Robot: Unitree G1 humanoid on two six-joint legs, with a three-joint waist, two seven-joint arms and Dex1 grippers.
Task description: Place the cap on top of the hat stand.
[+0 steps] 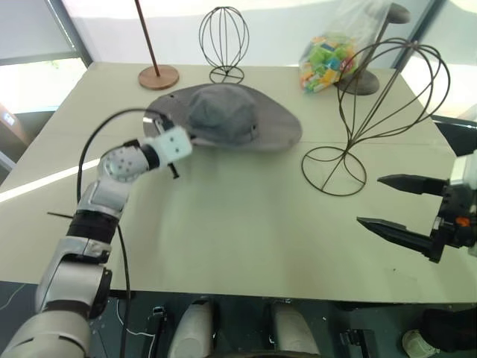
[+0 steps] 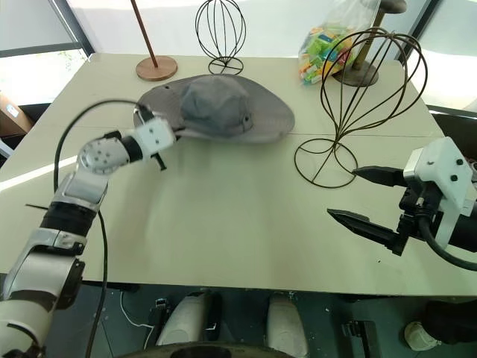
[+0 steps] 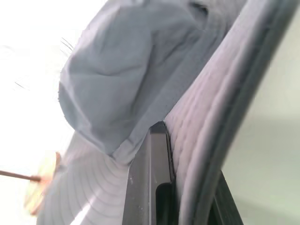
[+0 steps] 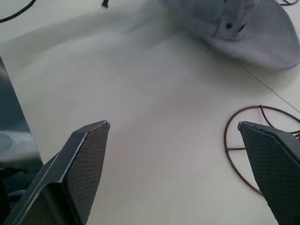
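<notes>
Left wrist view shows the left gripper with its jaws closed on the near-left brim of the cap, one black finger above the brim and the other under it. That edge of the brim is lifted off the counter; the rest of the grey cap lies at the far middle. The right gripper hovers over the near right edge, jaws wide apart and empty. The hat stand stands bare just right of the cap, its ring base on the counter. Farther off stand a smaller wire stand, a brown pole and a bag of coloured blocks.
</notes>
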